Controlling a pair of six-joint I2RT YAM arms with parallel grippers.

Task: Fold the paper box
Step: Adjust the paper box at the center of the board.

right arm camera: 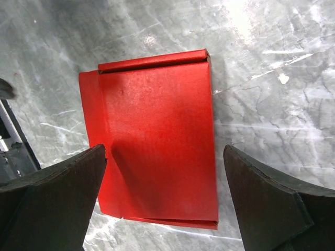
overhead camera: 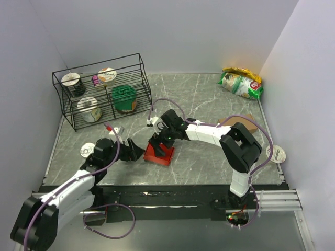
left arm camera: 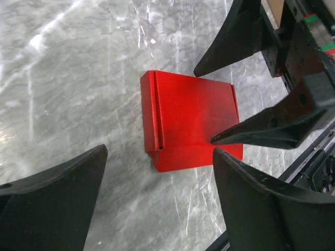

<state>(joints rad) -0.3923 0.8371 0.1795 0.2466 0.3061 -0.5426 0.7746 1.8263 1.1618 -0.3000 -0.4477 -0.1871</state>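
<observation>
The red paper box point(overhead camera: 158, 155) lies flat on the marble table, folded into a small rectangle with a narrow flap along one edge. It also shows in the left wrist view point(left arm camera: 188, 120) and the right wrist view point(right arm camera: 157, 136). My right gripper point(overhead camera: 162, 144) is open right above it, one finger on each side point(right arm camera: 165, 154); its fingers point(left arm camera: 251, 133) show in the left wrist view over the box. My left gripper point(overhead camera: 134, 151) is open and empty just left of the box, pointing at its near edge point(left arm camera: 159, 157).
A black wire basket point(overhead camera: 102, 97) with several cups stands at the back left. A snack bag point(overhead camera: 241, 82) lies at the back right and a brown cardboard box point(overhead camera: 248, 120) behind my right arm. White lids lie at the left point(overhead camera: 87, 150) and right point(overhead camera: 277, 153).
</observation>
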